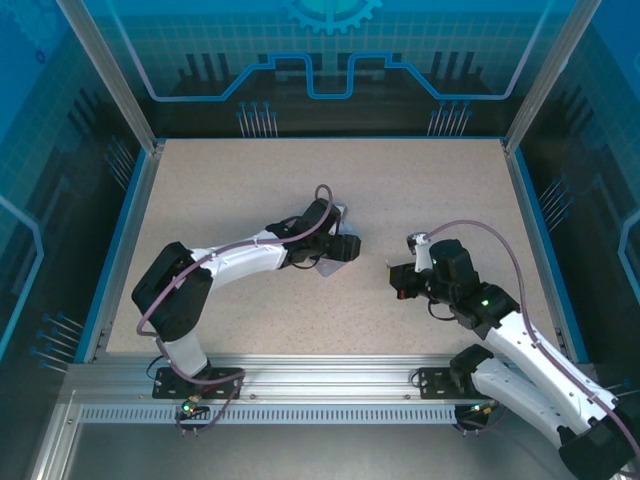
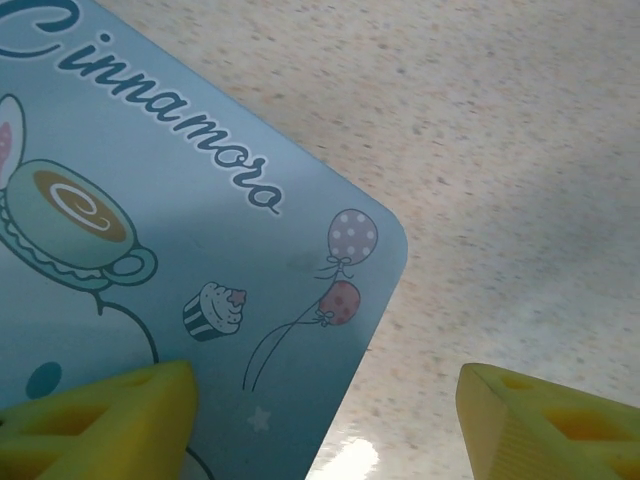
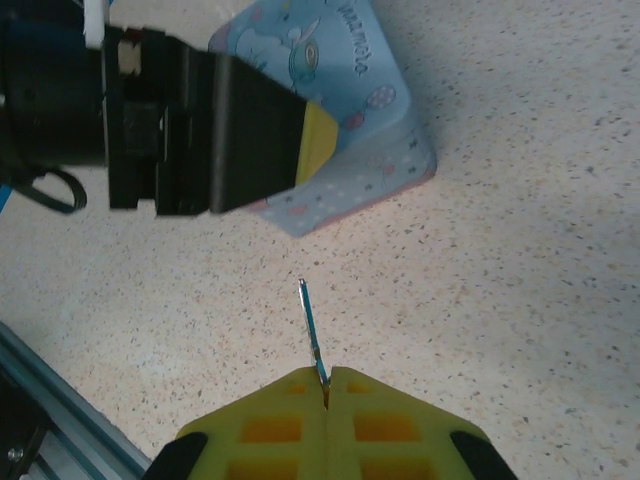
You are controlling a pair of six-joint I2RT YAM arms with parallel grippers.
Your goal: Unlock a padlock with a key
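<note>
My right gripper (image 3: pixel 327 375) is shut on the key (image 3: pixel 311 325), a thin dark blade seen edge-on that sticks out of the yellow fingertips above the speckled table. It hangs a short way in front of the pale blue cartoon tin (image 3: pixel 345 60). My left gripper (image 2: pixel 325 400) is open and straddles the tin's rounded corner (image 2: pixel 200 250): one yellow finger (image 2: pixel 100 420) is over the lid, the other (image 2: pixel 545 425) over bare table. In the top view the left gripper (image 1: pixel 335 245) and right gripper (image 1: pixel 400 283) face each other mid-table. The padlock is hidden.
The tin (image 1: pixel 326 267) lies under the left gripper near the table's centre. A blue rim (image 1: pixel 530 230) and glass walls bound the beige tabletop (image 1: pixel 420 190). An aluminium rail (image 1: pixel 330 375) carries the arm bases at the near edge.
</note>
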